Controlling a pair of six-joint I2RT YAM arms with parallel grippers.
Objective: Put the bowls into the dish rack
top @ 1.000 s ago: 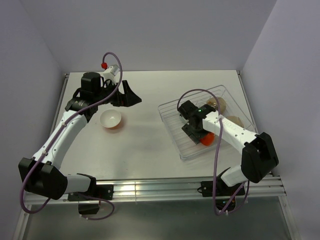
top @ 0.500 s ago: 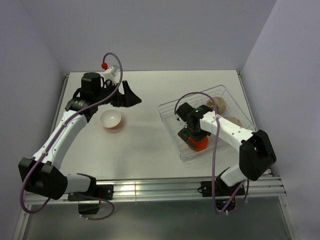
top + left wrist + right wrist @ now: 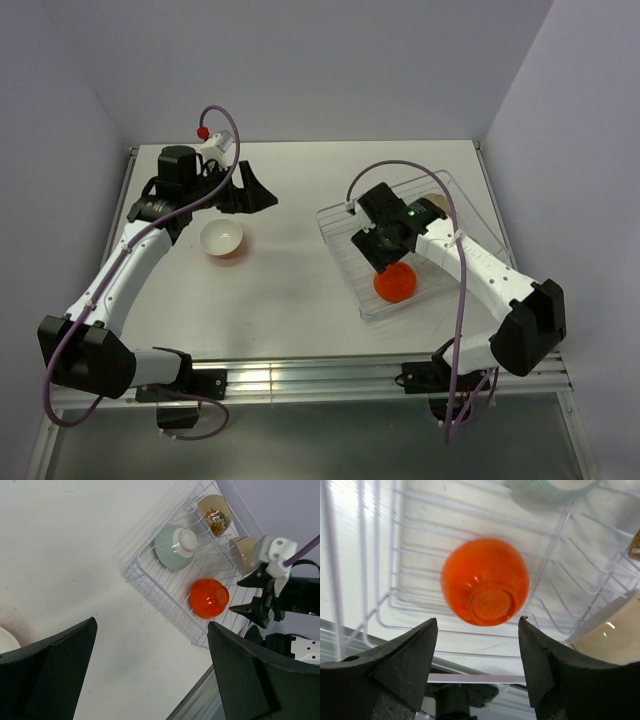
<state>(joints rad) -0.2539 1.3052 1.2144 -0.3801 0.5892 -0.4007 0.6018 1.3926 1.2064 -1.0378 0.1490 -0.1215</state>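
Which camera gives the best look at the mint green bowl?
Left wrist: the mint green bowl sits in full view in the dish rack. Right wrist catches only its edge at the top; in the top external view the right arm covers it.

The orange bowl [image 3: 485, 582] is plain, the mint bowl [image 3: 169, 548] perhaps finely checked, the cream bowl [image 3: 215, 513] speckled.

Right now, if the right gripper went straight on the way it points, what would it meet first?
Probably the upside-down orange bowl in the dish rack, centred ahead of the right gripper; depth unclear.
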